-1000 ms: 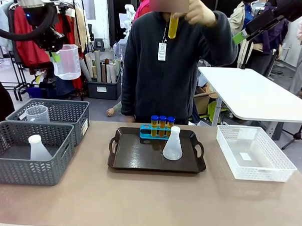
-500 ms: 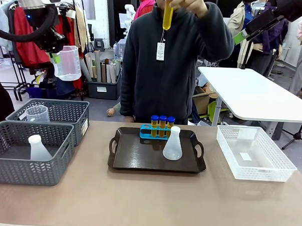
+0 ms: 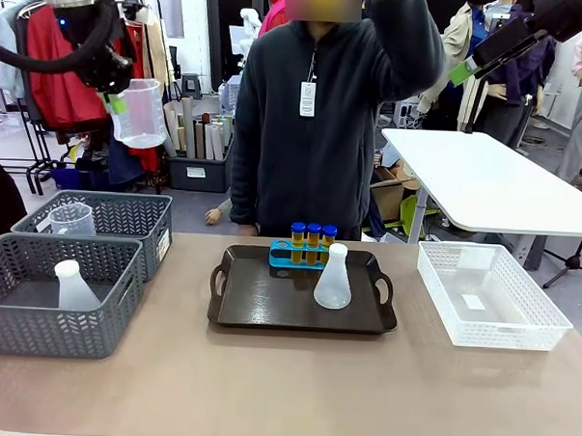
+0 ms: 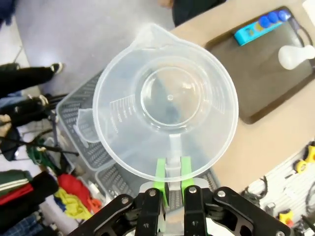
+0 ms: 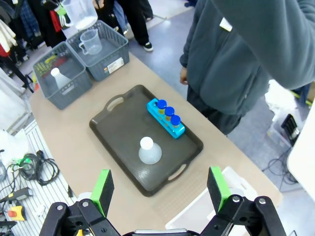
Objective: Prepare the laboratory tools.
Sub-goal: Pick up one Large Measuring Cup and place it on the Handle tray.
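High at the left, my left gripper [image 3: 111, 100] is shut on the handle of a clear graduated beaker [image 3: 139, 113]. The left wrist view looks down into that beaker [image 4: 167, 103], with the green pads [image 4: 161, 178] pinching its handle. On the dark tray [image 3: 268, 309] stand a blue rack [image 3: 282, 256] with three blue-capped amber test tubes [image 3: 312, 238] and a white conical flask [image 3: 333, 280]. My right gripper [image 5: 162, 191] hangs open high to the right of the tray [image 5: 123, 135], nothing between its fingers. The person behind the table has one arm raised, the hand out of frame.
Two grey mesh baskets sit at the left: the near one [image 3: 35, 337] holds a second flask [image 3: 74, 286], the far one [image 3: 127, 216] a second beaker [image 3: 74, 218]. A white mesh basket [image 3: 518, 329] stands at the right. A white table [image 3: 486, 183] lies behind.
My left gripper has carried the beaker a little to the right. The person has lifted the test tube in their hand up out of the picture.
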{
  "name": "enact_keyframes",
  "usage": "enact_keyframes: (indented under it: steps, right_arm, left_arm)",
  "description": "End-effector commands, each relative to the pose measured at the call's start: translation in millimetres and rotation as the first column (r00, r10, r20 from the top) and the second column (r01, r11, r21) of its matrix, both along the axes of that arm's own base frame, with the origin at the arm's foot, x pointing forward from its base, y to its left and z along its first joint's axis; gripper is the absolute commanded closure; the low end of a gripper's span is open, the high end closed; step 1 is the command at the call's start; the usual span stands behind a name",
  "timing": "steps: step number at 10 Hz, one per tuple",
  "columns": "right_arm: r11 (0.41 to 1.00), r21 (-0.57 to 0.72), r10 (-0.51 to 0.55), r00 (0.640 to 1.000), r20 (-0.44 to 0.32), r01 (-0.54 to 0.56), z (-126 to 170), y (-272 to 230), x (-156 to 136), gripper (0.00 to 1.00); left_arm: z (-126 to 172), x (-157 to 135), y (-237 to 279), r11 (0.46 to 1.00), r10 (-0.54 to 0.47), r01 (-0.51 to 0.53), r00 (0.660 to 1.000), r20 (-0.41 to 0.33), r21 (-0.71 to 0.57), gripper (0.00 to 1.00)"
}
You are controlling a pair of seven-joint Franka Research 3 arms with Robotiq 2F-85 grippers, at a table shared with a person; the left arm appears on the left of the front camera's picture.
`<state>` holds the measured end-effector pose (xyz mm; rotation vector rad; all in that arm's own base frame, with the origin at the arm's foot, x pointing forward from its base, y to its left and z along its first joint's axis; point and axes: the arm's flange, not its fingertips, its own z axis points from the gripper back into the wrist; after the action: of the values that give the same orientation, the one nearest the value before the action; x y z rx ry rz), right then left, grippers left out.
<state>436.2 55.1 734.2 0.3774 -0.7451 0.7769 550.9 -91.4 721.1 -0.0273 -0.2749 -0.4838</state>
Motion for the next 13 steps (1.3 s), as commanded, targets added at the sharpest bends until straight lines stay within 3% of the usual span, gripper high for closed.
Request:
enact_keyframes:
  steps: [1,5,9,13]
  right_arm:
    - [1.000,0.000,0.004,1.000,0.004,-0.004,1,0,-1,0.00]
    - [1.000,0.000,0.004,1.000,0.004,-0.004,1,0,-1,0.00]
    - [1.000,0.000,0.004,1.000,0.004,-0.004,1,0,-1,0.00]
    - [1.000,0.000,0.004,1.000,0.004,-0.004,1,0,-1,0.00]
  left_arm:
    - [24,-20,-22,0.996,-0.091,0.091,0.994,0.062,0.001,1.00]
    - [28,-39,-72,0.972,-0.232,0.234,0.969,0.088,-0.014,1.00]
    - [-15,-41,-129,0.921,-0.390,0.390,0.918,0.073,0.005,1.00]
    - [-63,-37,-167,0.881,-0.472,0.472,0.881,0.036,0.002,1.00]
